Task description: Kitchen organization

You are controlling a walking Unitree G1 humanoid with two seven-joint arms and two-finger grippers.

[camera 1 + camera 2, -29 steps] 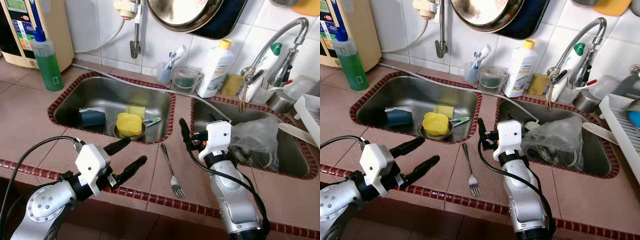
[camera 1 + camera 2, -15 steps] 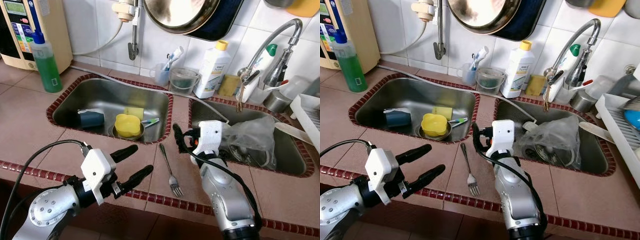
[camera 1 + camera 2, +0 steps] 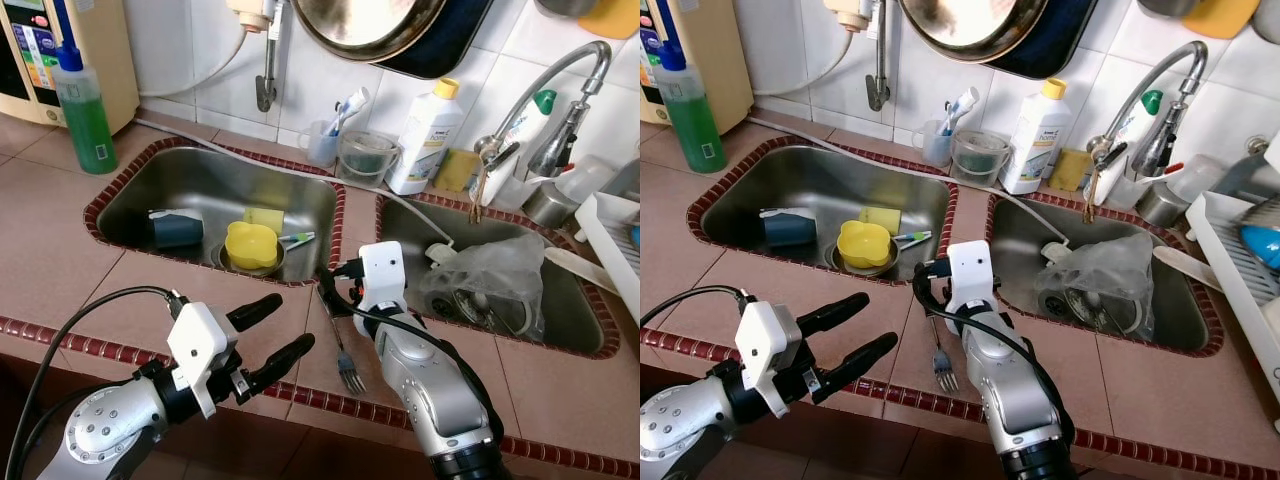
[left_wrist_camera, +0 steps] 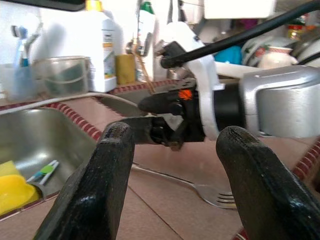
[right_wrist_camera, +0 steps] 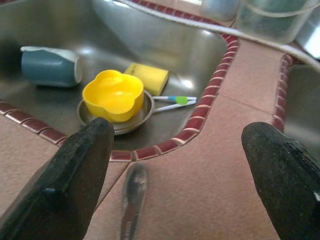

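From the head camera I see the fork (image 3: 341, 340) lying on the tiled counter between the two sinks, tines toward the near edge. My right gripper (image 3: 327, 282) sits low over the fork's handle end, beside the left sink (image 3: 205, 188), which holds a yellow bowl (image 3: 250, 244), a blue cup (image 3: 176, 227) and a sponge (image 3: 263, 217). My left gripper (image 3: 273, 328) hovers over the counter's near edge, fingers spread.

In the left wrist view, I see both black fingers (image 4: 95, 195) parted, with the fork's tines (image 4: 217, 195) on the tile beyond them.

In the right wrist view, my fingers (image 5: 65, 175) stand wide apart, the fork handle (image 5: 131, 197) on the counter between them, not gripped.
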